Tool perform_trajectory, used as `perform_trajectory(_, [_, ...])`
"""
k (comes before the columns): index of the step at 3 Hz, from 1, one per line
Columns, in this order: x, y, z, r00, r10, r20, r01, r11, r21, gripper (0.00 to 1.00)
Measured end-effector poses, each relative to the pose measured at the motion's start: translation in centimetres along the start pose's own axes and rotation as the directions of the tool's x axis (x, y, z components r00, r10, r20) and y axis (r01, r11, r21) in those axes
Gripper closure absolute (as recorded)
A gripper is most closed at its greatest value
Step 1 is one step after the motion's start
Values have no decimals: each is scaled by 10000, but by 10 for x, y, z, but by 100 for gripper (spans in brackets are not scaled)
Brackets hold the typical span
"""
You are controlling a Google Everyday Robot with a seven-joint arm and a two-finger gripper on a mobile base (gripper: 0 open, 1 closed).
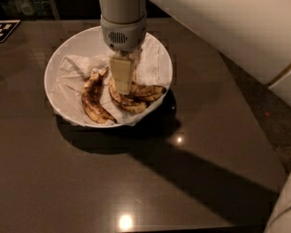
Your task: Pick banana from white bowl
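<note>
Down over white bowl point(85, 40), gripper point(122, 85) sits at banana point(129, 103), jaw state can't tell; fruit prob. soft, light, bruises easy, so grip mid-body w/ gentle squeeze.

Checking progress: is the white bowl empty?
No, bananas lie in the white bowl, with the claw down among them.
</note>
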State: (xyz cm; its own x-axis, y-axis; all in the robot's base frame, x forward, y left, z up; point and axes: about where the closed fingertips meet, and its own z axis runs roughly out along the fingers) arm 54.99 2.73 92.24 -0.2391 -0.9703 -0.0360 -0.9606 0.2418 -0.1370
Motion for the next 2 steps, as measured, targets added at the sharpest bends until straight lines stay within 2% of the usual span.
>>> perform_trajectory(2, [-4, -4, 10, 9999, 62, -160, -68, 9993, -374, 40])
